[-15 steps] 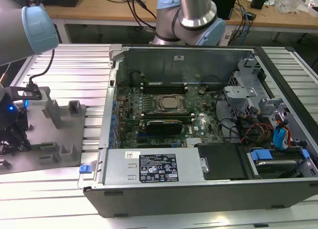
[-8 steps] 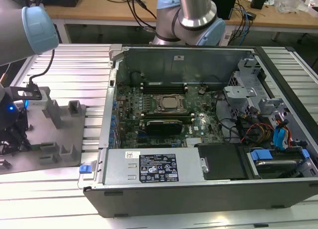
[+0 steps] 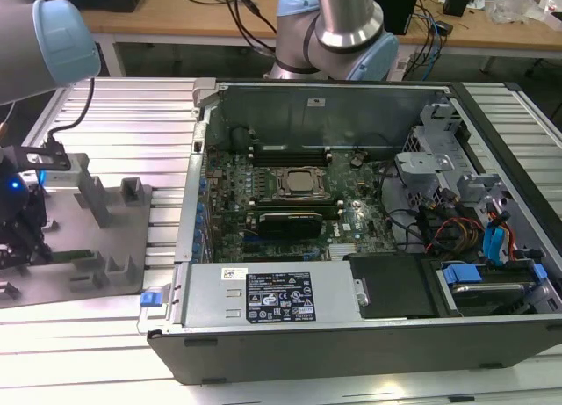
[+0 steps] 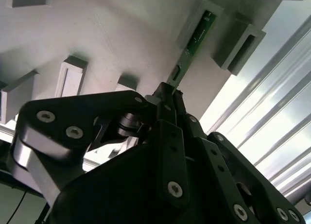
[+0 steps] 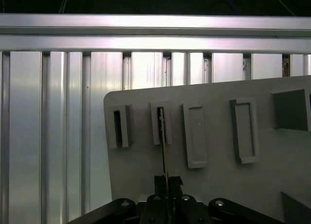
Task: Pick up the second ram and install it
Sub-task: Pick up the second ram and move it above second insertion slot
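The second ram (image 4: 195,39), a thin, narrow green circuit-board stick with small dark chips, sits between the fingertips of the black, bolted-link gripper (image 4: 168,94), which is clamped on its near end. The stick's long axis runs straight out ahead of the tool. In the first wrist view it appears edge-on as a fine line, so its flat faces are turned towards the fingers. Its far end reaches into the slot of a small grey upright post (image 5: 155,112), one of a row of similar slotted posts standing on the flat grey plastic fixture plate (image 5: 218,195) directly beneath the gripper. Whether the stick has lifted clear of that slot cannot be told. The plate lies on a ribbed, silvery aluminium table (image 5: 48,136), whose slats stretch away beyond the tool. In the exterior view the open black computer case (image 3: 351,335), with its green motherboard (image 3: 351,216) exposed, lies well apart from the gripper, towards the exterior view's right, and wooden benches with cables stand behind it.
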`<action>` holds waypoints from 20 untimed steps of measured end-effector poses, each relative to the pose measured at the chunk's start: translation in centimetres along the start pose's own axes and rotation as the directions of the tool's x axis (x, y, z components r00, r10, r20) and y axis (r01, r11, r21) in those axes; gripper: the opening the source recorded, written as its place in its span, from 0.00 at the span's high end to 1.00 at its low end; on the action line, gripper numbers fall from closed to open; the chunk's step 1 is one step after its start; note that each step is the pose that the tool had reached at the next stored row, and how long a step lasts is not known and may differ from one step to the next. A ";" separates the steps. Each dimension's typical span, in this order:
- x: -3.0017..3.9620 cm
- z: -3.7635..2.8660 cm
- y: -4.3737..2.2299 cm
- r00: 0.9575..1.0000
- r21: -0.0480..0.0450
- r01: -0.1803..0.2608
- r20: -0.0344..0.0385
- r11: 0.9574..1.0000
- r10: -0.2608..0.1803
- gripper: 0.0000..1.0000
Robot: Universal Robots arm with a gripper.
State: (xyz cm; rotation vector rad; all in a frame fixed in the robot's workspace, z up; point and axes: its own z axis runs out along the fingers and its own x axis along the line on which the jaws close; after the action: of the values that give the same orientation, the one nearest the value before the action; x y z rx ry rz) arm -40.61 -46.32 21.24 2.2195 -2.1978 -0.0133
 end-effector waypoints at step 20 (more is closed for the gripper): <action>-0.20 -6.18 0.11 1.000 0.000 0.000 -0.007 1.000 0.000 0.86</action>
State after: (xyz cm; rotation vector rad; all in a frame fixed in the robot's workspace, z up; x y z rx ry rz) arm -40.61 -46.08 27.42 2.2160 -2.1943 -0.0055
